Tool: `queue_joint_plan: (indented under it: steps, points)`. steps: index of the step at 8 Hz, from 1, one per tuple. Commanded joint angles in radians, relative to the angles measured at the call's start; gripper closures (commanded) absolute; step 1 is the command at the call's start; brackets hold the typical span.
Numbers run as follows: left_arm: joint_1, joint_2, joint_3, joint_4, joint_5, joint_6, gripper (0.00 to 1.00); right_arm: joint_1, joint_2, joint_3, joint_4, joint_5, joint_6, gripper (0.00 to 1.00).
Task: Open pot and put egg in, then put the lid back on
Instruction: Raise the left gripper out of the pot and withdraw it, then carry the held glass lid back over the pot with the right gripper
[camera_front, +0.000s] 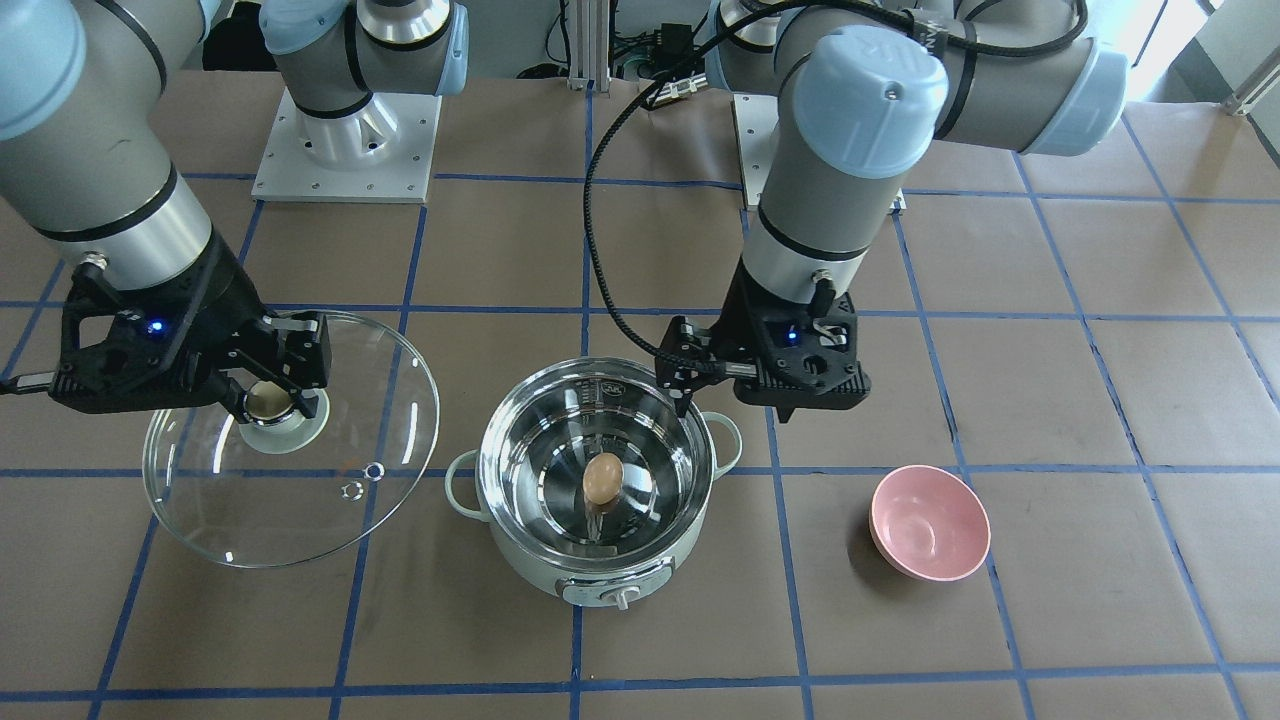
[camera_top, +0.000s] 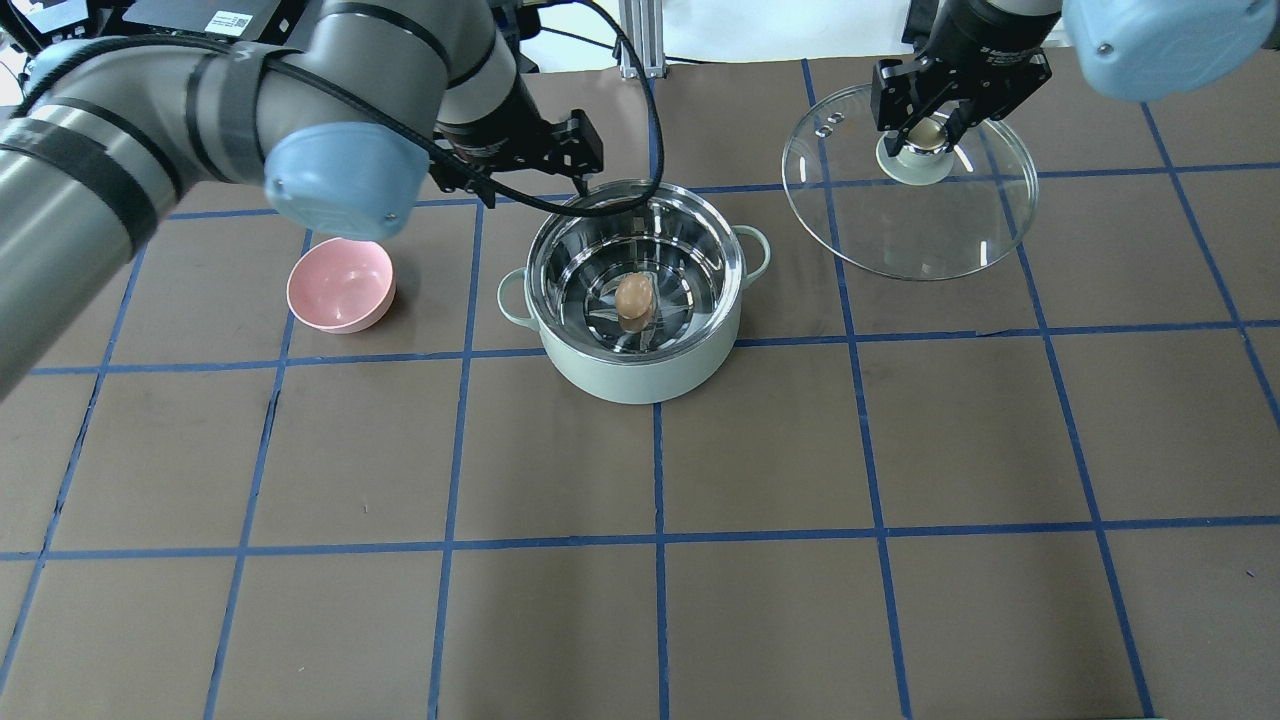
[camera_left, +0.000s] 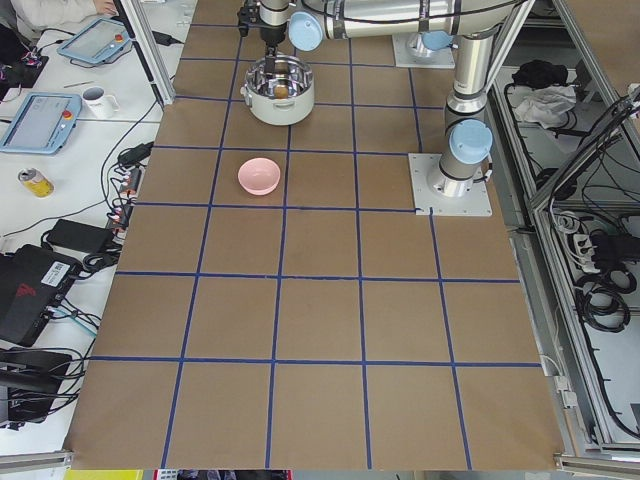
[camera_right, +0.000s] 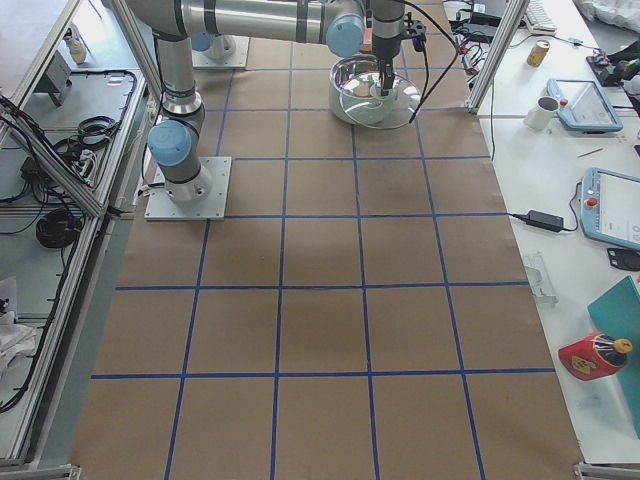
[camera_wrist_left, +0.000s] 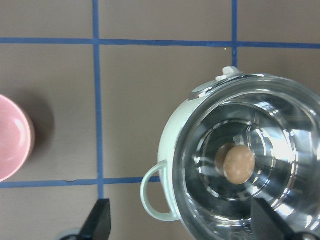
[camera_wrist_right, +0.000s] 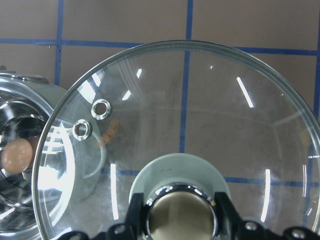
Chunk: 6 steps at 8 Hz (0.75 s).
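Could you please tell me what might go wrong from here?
The left gripper hangs open by the pot, so the lid could strike it when brought across. The right gripper holds that lid only by its knob, so it may tip and knock the rim, jolting the egg.

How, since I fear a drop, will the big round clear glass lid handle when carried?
Probably fragile: the big round clear glass lid could crack if bumped. Gripped only at its round beige knob by the right gripper, the wide disc may tilt or sway.
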Motion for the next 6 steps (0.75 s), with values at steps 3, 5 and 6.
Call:
queue_joint_plan:
  steps: [3, 5, 6]
  points:
    - [0.137, 0.187, -0.001, -0.224, 0.076, 0.24, 0.0, 0.222, 0.072, -0.014, -0.09, -0.003, 0.236, 1.0]
    - [0.13, 0.22, -0.001, -0.255, 0.078, 0.233, 0.0, 0.314, 0.144, -0.048, -0.133, -0.015, 0.362, 1.0]
    - [0.124, 0.223, -0.004, -0.258, 0.078, 0.23, 0.0, 0.342, 0.167, -0.072, -0.132, -0.018, 0.373, 1.0]
